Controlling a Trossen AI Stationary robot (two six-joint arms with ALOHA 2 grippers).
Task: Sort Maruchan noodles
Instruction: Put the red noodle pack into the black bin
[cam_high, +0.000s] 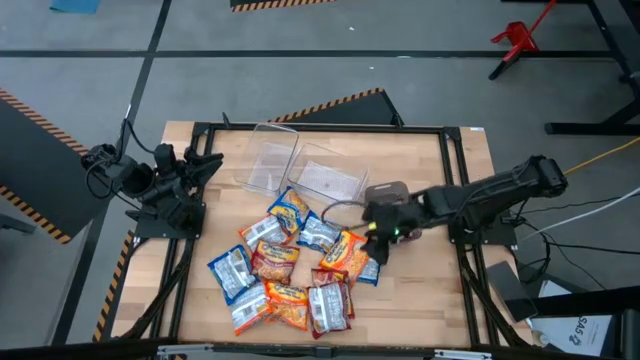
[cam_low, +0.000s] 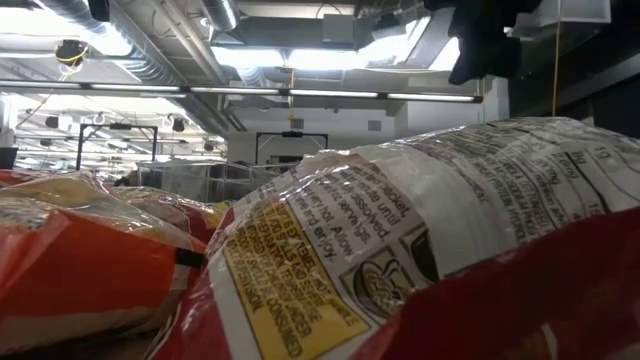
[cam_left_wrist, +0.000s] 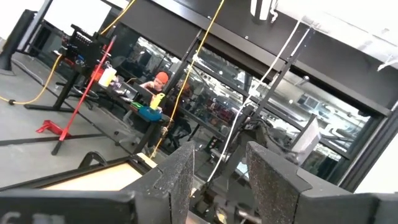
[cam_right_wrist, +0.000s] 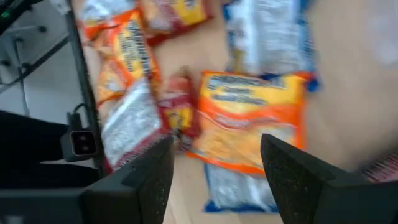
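Your right claw (cam_high: 374, 236) hangs over the right edge of the pile of crinkly blue, orange and red Maruchan noodle packets (cam_high: 290, 268) spread across the middle and near side of the wooden counter (cam_high: 420, 290). Its fingers (cam_right_wrist: 143, 177) stand apart with nothing between them, well above an orange-yellow packet (cam_right_wrist: 252, 121). Two clear plastic bins (cam_high: 300, 170) sit beyond the pile. Your left claw (cam_left_wrist: 217, 180) waits at the counter's left edge, fingers apart, holding nothing.
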